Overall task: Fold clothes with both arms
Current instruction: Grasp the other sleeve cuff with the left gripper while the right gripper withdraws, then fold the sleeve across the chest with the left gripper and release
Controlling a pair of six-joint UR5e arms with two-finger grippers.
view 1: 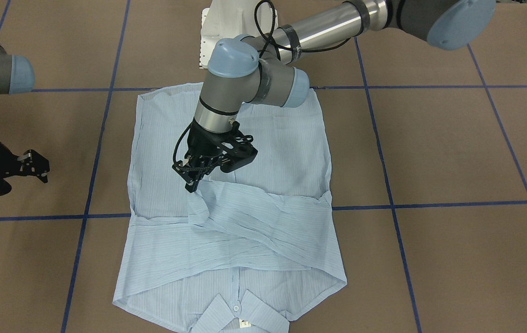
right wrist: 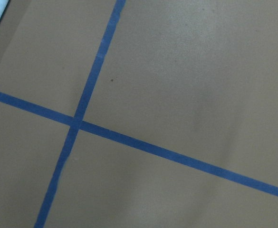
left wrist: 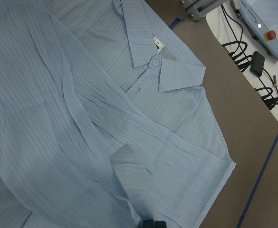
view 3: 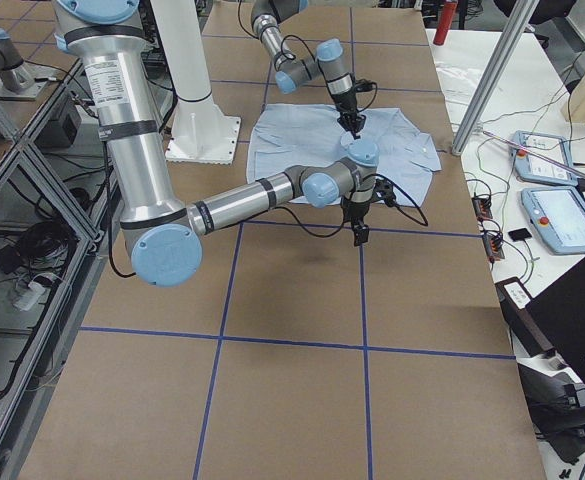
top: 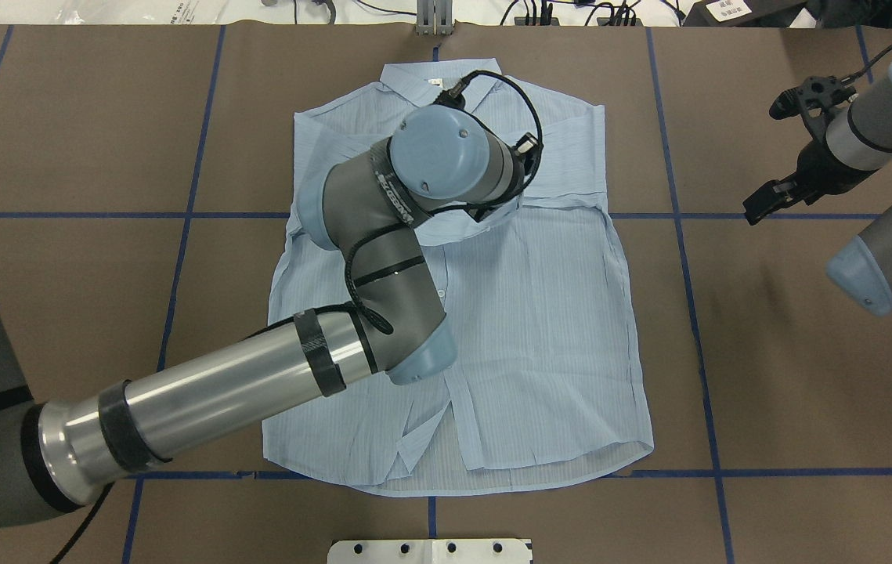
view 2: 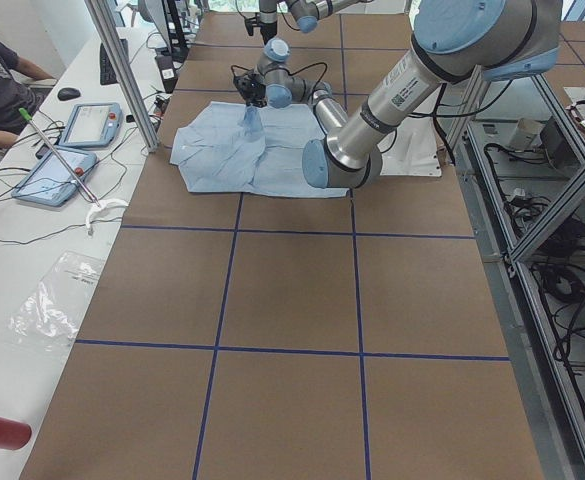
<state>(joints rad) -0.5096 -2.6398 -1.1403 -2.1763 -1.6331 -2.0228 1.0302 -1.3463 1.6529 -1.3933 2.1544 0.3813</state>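
Brown paper counter. In its middle, flat, collar far: pale blue striped button shirt, thin, soft, light, floppy; best pinched at edges. Black left fingers closed on a lifted sleeve fold. Black right fingers off right, empty; open or closed, cannot tell.

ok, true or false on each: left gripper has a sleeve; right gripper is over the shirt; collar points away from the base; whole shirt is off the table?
1. The left gripper pinches a sleeve of the shirt. True.
2. The right gripper is over the shirt. False: it is off to the side, over bare table.
3. The collar lies at the end away from the robot's base. True.
4. The whole shirt hangs clear of the table. False: it lies flat; only the pinched sleeve end is raised.
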